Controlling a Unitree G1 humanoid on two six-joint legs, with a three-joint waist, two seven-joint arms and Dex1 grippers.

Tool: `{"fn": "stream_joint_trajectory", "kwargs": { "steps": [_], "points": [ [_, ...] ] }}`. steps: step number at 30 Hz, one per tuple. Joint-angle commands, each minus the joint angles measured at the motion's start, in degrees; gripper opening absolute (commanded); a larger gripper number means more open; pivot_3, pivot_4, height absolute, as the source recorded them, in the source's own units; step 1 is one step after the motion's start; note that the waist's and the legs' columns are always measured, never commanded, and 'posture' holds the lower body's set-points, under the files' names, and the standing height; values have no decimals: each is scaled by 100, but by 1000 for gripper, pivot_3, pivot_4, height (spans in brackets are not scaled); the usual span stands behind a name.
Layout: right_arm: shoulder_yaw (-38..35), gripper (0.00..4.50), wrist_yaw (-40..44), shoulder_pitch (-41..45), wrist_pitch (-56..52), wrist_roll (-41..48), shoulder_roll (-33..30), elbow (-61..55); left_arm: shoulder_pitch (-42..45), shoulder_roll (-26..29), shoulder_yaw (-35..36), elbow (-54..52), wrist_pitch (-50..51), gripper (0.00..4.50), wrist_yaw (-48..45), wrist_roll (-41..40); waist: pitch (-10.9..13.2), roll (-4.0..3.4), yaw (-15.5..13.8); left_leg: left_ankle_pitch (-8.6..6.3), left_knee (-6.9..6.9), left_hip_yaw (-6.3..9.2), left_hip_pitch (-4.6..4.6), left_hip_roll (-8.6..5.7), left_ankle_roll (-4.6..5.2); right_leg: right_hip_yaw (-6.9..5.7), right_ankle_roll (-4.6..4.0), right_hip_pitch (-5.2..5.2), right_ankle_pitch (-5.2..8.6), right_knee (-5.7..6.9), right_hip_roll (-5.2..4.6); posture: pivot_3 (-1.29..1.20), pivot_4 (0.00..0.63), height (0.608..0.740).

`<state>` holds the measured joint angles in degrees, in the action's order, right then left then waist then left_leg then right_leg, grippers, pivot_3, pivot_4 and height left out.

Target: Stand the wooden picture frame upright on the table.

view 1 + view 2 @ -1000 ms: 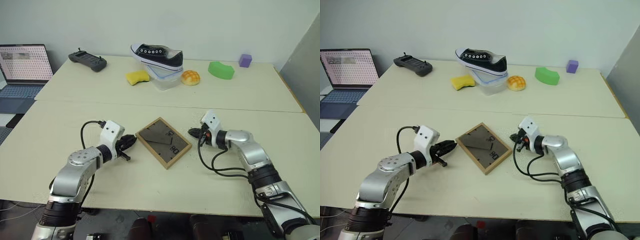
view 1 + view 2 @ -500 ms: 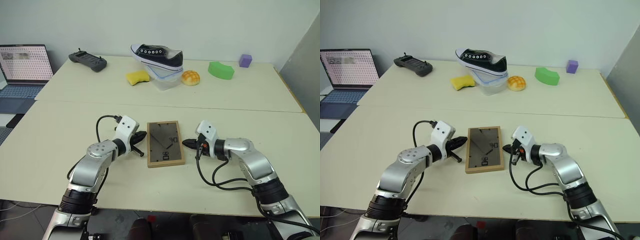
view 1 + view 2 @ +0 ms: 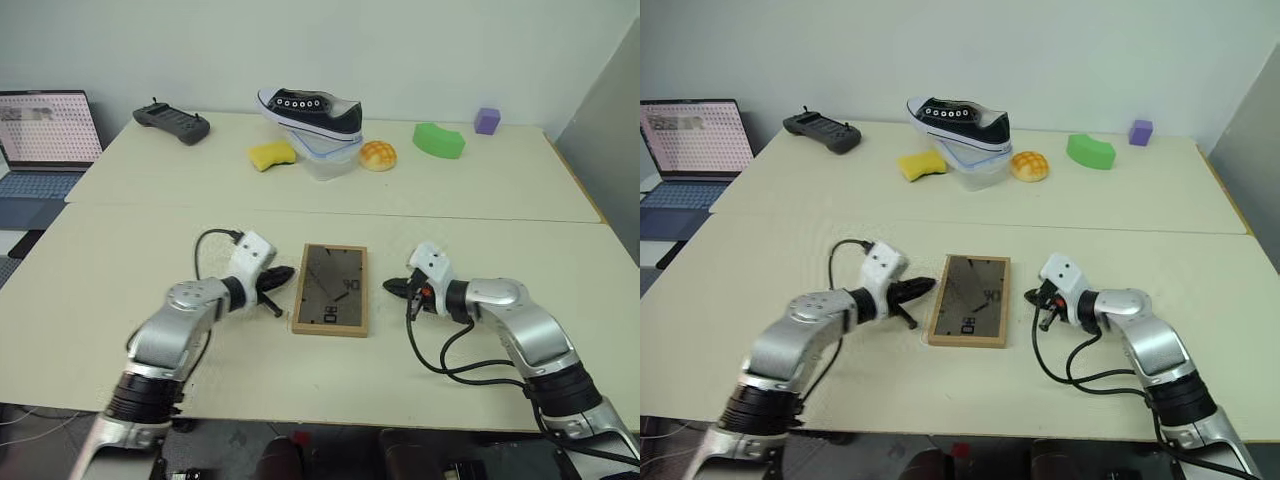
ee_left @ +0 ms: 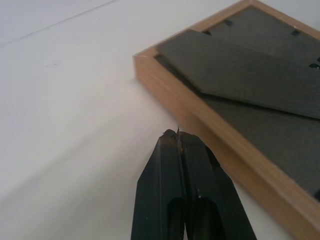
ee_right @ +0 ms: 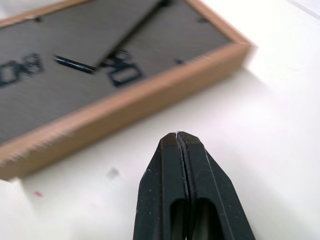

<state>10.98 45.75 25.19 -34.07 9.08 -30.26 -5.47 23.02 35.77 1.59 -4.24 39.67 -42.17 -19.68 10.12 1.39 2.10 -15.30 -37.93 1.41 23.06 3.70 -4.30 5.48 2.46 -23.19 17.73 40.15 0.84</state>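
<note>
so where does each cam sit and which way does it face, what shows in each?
Left eye view: head, looking forward and down; face-down light-wood picture frame on cream table between left gripper and right gripper, arms showing.
Right eye view: same scene, shifted.
Left wrist view: along its shut fingers at the frame's edge.
Right wrist view: along shut fingers at the opposite edge.
Shared: all show the frame's dark grey back.
</note>
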Motion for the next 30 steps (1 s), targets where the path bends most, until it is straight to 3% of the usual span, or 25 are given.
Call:
{"fn": "stream_joint_trajectory", "kwargs": {
  "steps": [1,5,8,14,19,30],
  "points": [
    [-163,0,86,301,513,-69,-96,449,343,342,924,26,1475,795,-802,-1513,0,0,-1,0,0,-1,-1,0,0,0,0,0,0,0,0,0,150,740],
    [-105,0,266,567,839,-96,-70,932,978,884,1211,838,4104,1572,-1418,-2792,0,0,36,0,-2,-1,0,-3,1,-2,1,3,1,-1,-1,0,150,740],
    [-28,0,384,620,990,-143,-75,1063,1219,1095,968,1175,4938,2189,-1571,-3030,1,0,53,-1,2,5,1,-3,2,-7,2,3,1,-6,0,0,150,740],
    [46,0,434,582,814,-85,-27,735,1315,1089,577,1625,5283,3337,-1655,-3094,1,-1,86,1,0,6,0,-2,-1,-8,1,2,2,2,-1,0,150,740],
    [162,0,455,284,505,13,17,171,1143,945,148,1944,4892,4362,-1772,-2856,0,-1,89,1,-1,6,-1,-1,-3,-7,-3,0,4,6,-1,0,150,740],
    [582,0,134,455,406,-221,673,350,1159,260,-610,2507,3964,4441,-1884,-2325,-5,-8,86,1,-2,2,-6,-4,-2,-2,-4,1,4,15,-2,0,150,740]
  ]
}}
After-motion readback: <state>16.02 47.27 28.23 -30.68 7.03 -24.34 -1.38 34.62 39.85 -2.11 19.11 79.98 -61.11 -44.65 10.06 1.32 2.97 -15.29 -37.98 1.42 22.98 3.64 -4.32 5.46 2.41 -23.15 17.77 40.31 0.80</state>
